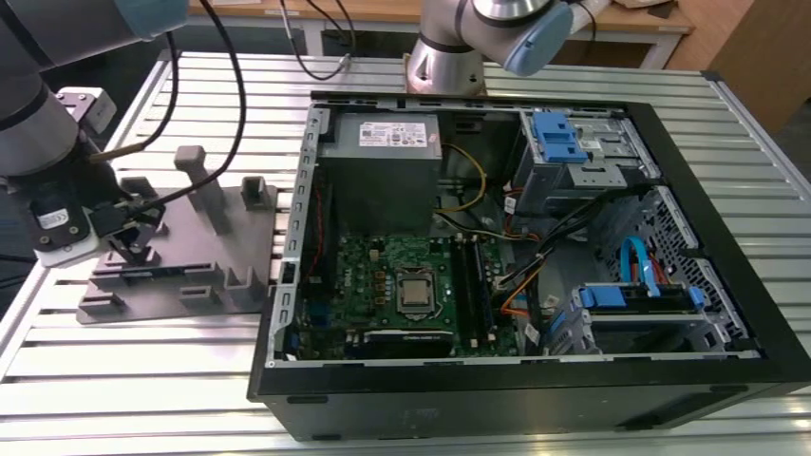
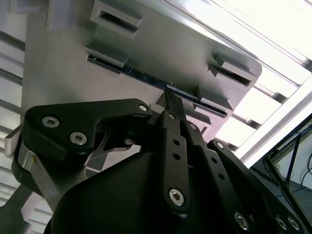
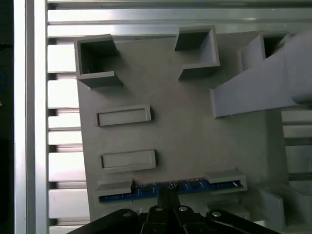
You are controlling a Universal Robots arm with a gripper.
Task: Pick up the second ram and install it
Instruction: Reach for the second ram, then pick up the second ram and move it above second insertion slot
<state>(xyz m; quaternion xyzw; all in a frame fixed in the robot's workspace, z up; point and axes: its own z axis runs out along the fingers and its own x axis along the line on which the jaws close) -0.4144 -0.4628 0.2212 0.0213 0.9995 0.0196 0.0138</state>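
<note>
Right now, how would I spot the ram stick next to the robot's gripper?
Find the open computer case, then the grey slotted tray on the exterior view's left of it. The second ram stands on edge in the tray slot right by the gripper: a thin blue strip, while everything around it is plain grey plastic.

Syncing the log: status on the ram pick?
Gripper at the second ram, mid-strip. Ram on edge in grey tray slot, not lifted. Nothing in the way.
</note>
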